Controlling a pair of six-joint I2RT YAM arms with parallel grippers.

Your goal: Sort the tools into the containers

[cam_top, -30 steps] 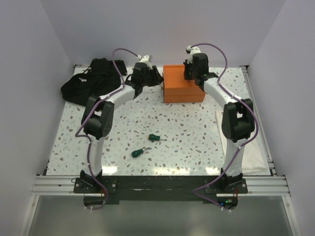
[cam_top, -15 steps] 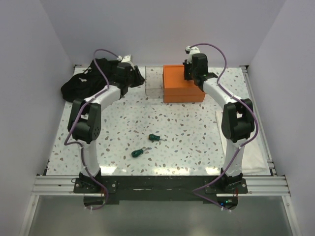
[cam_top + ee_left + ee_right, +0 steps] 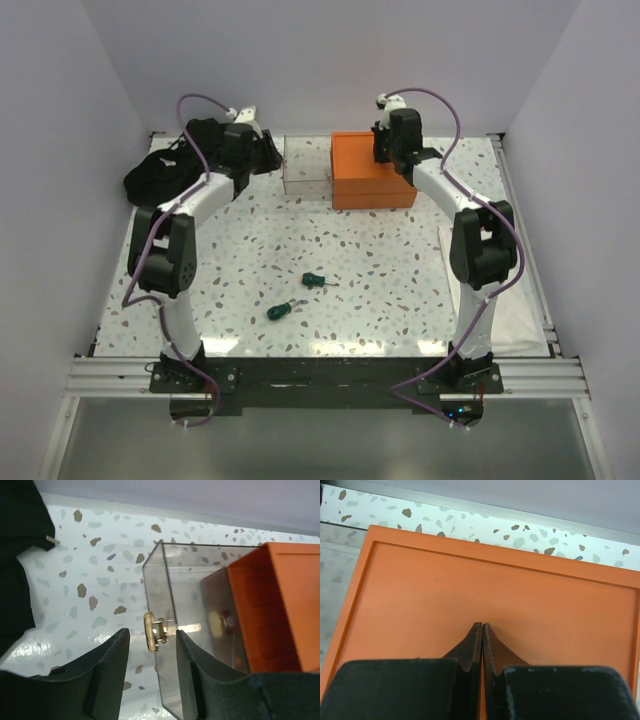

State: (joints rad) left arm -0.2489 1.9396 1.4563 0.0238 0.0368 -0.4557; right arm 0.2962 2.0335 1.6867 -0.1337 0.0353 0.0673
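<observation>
The green screwdriver (image 3: 281, 311) nearest the front edge looks light, stiff and roll-prone, best pinched across its handle; left claw (image 3: 151, 636) gapes empty, right claw (image 3: 482, 628) is closed empty.

The speckled white table (image 3: 420, 290) is open in the middle but for a stubby green-handled screwdriver (image 3: 314, 280) and a second green-handled screwdriver (image 3: 281, 311). Behind stand a black cloth heap (image 3: 160, 175), a clear plastic bin (image 3: 306, 170) and a large orange rectangular box (image 3: 365, 185), bin and box seemingly touching.
</observation>
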